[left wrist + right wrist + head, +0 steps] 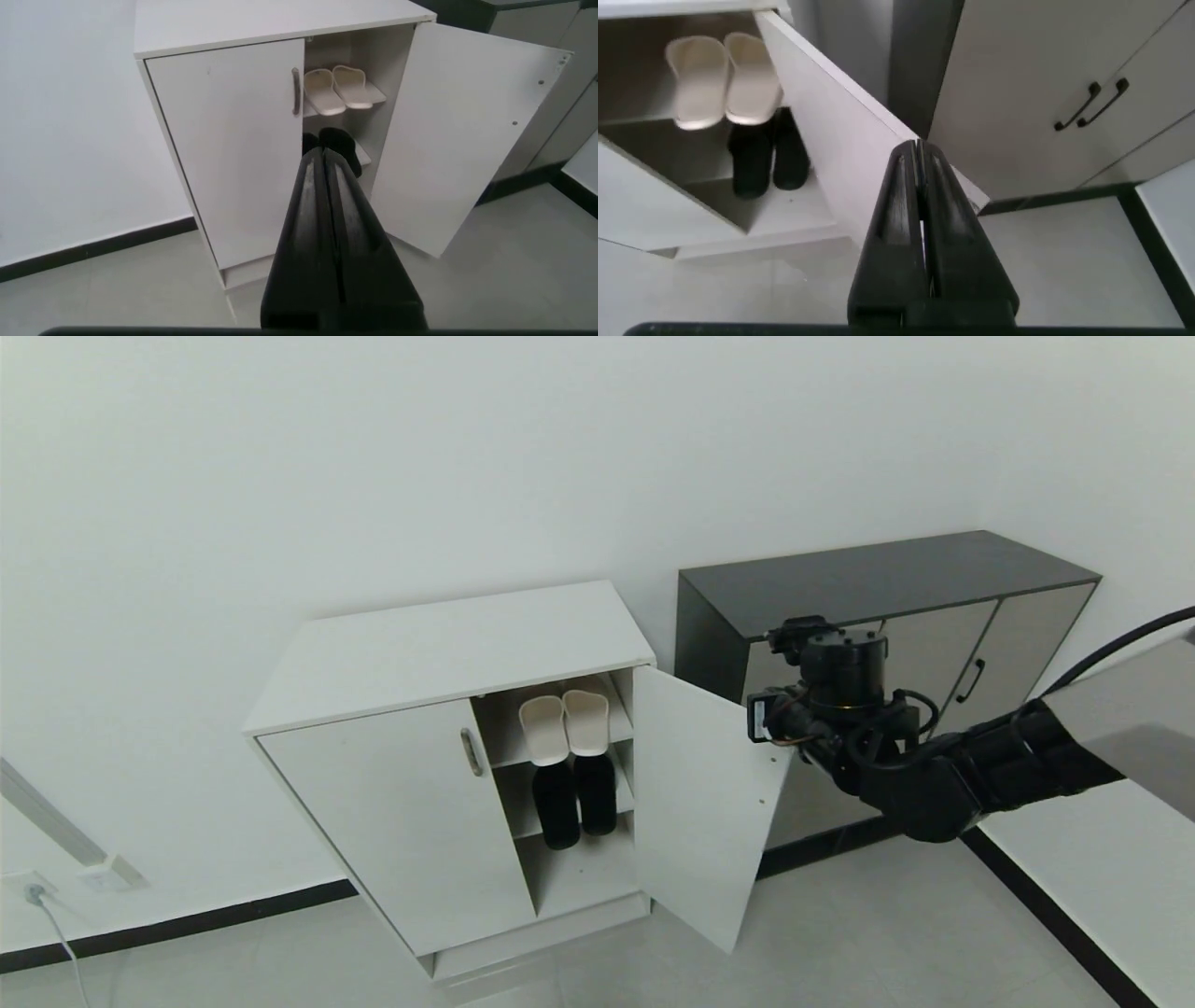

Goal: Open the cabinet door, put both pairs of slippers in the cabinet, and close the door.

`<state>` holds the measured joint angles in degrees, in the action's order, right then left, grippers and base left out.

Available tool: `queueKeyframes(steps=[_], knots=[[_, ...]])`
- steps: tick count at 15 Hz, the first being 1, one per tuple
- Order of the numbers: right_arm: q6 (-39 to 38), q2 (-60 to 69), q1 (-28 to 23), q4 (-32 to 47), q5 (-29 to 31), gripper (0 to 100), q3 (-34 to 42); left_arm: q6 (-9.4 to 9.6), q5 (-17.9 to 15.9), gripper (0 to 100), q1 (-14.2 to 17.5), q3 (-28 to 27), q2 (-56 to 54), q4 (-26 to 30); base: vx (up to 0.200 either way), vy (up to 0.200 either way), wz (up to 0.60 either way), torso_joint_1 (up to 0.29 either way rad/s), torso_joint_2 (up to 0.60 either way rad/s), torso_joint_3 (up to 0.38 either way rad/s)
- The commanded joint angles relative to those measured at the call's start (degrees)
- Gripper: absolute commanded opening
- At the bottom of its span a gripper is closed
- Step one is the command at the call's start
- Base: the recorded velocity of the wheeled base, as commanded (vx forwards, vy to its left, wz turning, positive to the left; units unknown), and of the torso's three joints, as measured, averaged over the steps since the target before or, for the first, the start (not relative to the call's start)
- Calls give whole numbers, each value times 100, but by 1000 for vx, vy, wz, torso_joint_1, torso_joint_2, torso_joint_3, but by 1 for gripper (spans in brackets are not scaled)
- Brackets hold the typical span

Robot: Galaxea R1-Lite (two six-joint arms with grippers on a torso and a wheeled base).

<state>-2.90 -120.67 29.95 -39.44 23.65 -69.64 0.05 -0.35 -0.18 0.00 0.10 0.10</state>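
Observation:
The white cabinet (448,653) stands against the wall with its right door (700,803) swung open and its left door (401,821) closed. On the upper shelf lie the white slippers (565,726), and the black slippers (574,798) rest on the shelf below. My right gripper (775,728) is at the open door's outer edge, on its back side. In the right wrist view this gripper (918,147) is shut and empty, close to the door (840,140). My left gripper (324,154) is shut and empty, in front of the cabinet opening, pointing at the black slippers (338,142).
A dark grey cabinet (887,579) with two handled doors stands right of the white one, just behind the open door. A white surface with a black edge (1102,877) runs along the right. A wall socket with a cable (33,891) sits low on the left.

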Motion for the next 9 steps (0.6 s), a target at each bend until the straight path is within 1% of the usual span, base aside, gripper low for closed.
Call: queueKeyframes(steps=[1, 4, 7, 9], knots=[[0, -562, -218, 24, -53, 0, -383, -5, 0, 0, 1, 0, 8, -1, 0, 0, 0, 0, 0, 0], [-17, -1019, -438, 208, -150, 0, -972, -5, 0, 0, 1, 0, 8, -1, 0, 0, 0, 0, 0, 0], [-44, -1274, -569, 358, -247, 0, -1236, -5, 0, 0, 1, 0, 8, -1, 0, 0, 0, 0, 0, 0], [-44, -1389, -622, 358, -282, 0, -1271, -5, 0, 0, 1, -9, 8, -1, 0, 0, 0, 0, 0, 0]])
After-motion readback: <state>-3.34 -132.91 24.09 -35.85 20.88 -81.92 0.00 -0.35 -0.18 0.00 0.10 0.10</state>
